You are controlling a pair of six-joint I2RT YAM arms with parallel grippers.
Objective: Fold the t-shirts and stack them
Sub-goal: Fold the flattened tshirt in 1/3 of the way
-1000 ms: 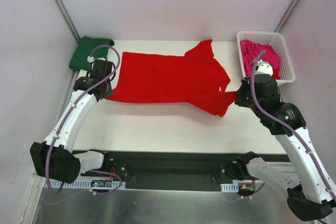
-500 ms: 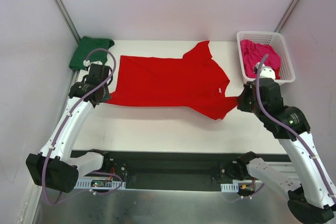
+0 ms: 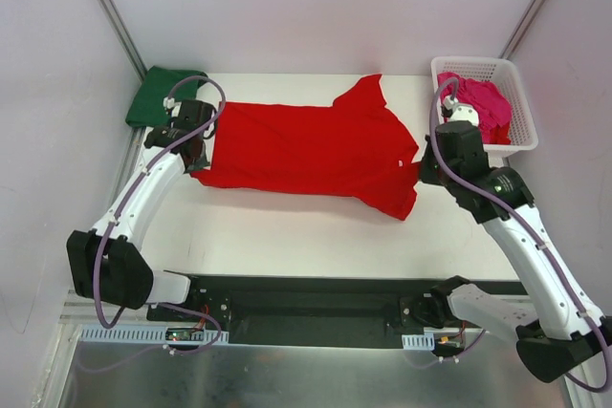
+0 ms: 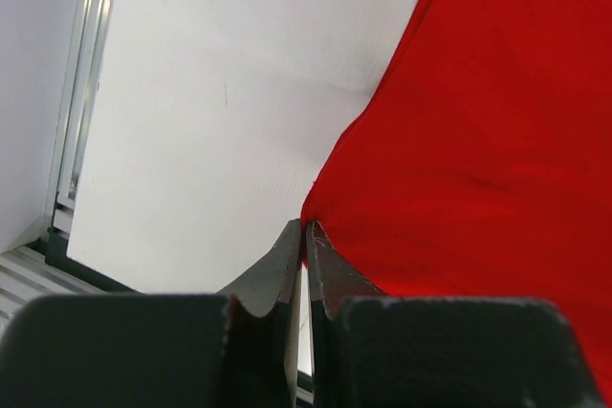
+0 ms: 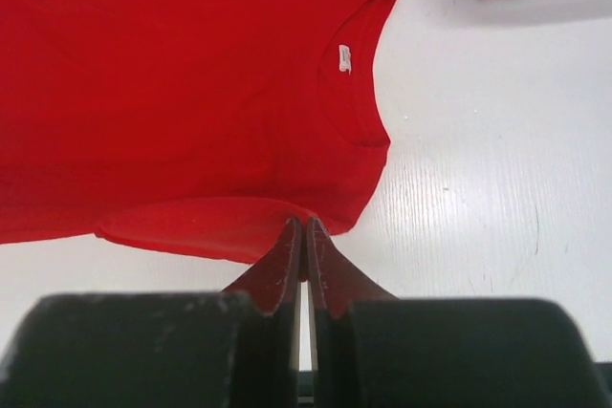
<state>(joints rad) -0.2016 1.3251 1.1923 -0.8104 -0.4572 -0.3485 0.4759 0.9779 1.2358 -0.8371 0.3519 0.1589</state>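
Top view, hidden: left pincer [image 3: 197, 154] and right pincer [image 3: 422, 171] tips sit under their own wrists, so the grip can't be made out here.
Top view, red t-shirt [image 3: 306, 145]: spread across the table [image 3: 287, 226], hem end by left pincer, neck end by right pincer; one sleeve pokes toward the back, near-right part hangs to a point.
Top view, green t-shirt [image 3: 158, 93]: folded, back-left table corner, partly behind left arm's cable.
Top view, pink t-shirt [image 3: 486, 102]: crumpled in the white basket [image 3: 522, 112], back-right; part hidden by right wrist.
Left wrist, pincer: closed, pinching red t-shirt's corner; rest of the shirt runs out of frame to the right.
Right wrist, pincer: closed on red t-shirt's near edge, just beside the neckline, at a turned-over strip.
Right wrist, cut off: basket only a corner at top right; white neck tag [image 5: 344, 58] too small to read.
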